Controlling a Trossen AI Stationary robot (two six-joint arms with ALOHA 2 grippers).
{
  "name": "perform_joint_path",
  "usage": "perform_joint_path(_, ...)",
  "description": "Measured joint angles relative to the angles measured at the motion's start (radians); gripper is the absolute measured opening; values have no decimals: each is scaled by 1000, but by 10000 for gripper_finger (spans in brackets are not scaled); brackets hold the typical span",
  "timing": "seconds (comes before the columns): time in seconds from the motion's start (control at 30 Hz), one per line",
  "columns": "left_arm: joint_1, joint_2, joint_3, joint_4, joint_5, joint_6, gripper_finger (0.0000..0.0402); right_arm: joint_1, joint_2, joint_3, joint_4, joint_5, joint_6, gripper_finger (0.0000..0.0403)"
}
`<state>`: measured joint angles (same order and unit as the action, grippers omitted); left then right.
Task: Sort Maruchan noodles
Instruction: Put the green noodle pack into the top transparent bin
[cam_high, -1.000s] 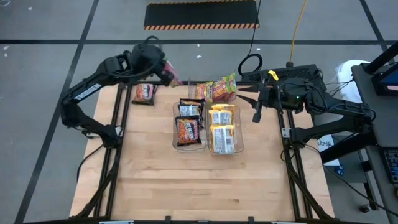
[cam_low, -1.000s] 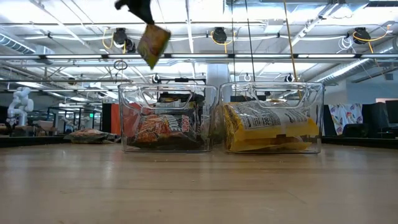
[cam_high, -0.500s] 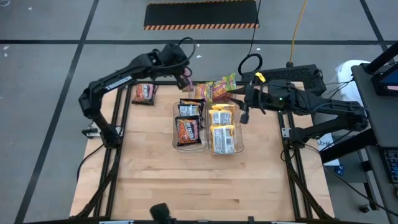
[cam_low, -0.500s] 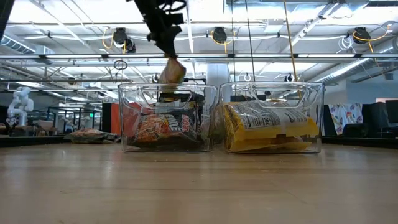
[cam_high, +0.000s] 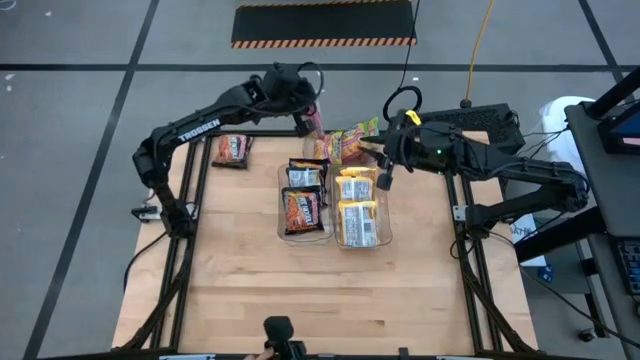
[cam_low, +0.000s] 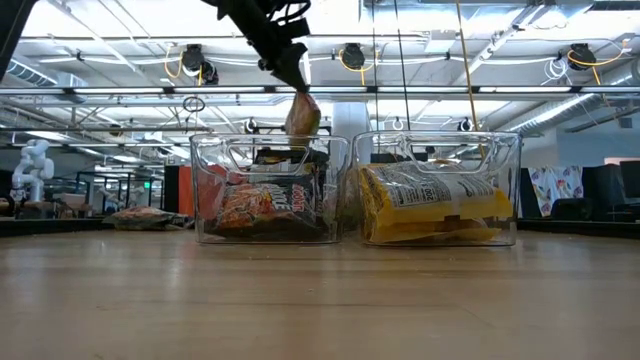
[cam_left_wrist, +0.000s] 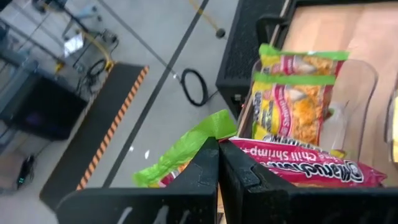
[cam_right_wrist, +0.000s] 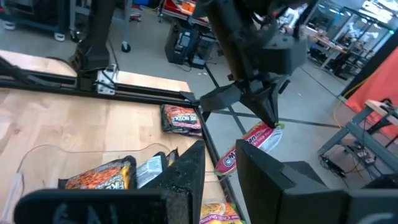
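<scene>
My left gripper (cam_high: 305, 108) (cam_low: 293, 82) is shut on a pink-green Maruchan packet (cam_high: 314, 120) (cam_low: 302, 116), high over the far side of the table. Beside it a clear bin (cam_left_wrist: 357, 87) holds pink-green packets (cam_high: 348, 146) (cam_left_wrist: 297, 102). Nearer, one clear bin holds brown packets (cam_high: 303, 195) (cam_low: 262, 205) and another holds yellow ones (cam_high: 359, 207) (cam_low: 430, 205). One brown packet (cam_high: 231, 150) (cam_right_wrist: 180, 118) lies flat on the table's far left corner. My right gripper (cam_high: 384, 178) (cam_right_wrist: 221, 180) is open above the far end of the yellow bin, touching nothing. My left gripper pinches the pink-green packet between its two fingers at the packet's upper edge (cam_left_wrist: 239, 149), coming from above. The packet is lifted clear and hangs below the fingers (cam_low: 290, 70), slightly tilted. Its green end (cam_left_wrist: 186, 146) sticks out to one side.
The three clear bins stand close together in the far middle of the table. Bare wood (cam_high: 320, 290) fills the near half. Black frame rails (cam_high: 190, 190) run along the table's left and right sides. Cables (cam_high: 402, 100) lie on the floor beyond the far edge.
My left gripper has carried the hanging pink-green packet from above the far left corner toward the table's right, to just beside the far bin of pink-green packets, and lowered it somewhat. My right gripper has moved slightly toward the table's left, by the far end of the yellow bin.
</scene>
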<state>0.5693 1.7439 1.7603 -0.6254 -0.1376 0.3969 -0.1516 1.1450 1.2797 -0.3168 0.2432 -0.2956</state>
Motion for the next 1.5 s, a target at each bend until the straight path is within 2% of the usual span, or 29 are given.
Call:
perform_joint_path(0.17,5,6,0,56,67,62,0,-20,0,0,-1,0,26,86)
perform_joint_path(0.43,13,59,0,87,111,99,0,-20,0,0,-1,0,25,86)
perform_joint_path(0.73,12,138,0,55,116,160,0,-20,0,0,-2,0,48,86)
perform_joint_path(0.97,9,148,0,-57,105,320,0,-20,0,0,-2,0,49,86)
perform_joint_path(1.23,-8,148,0,-99,81,485,0,-20,0,0,-2,0,49,86)
perform_joint_path(1.5,-36,167,-5,-78,77,511,0,-20,0,0,-2,-3,71,86)
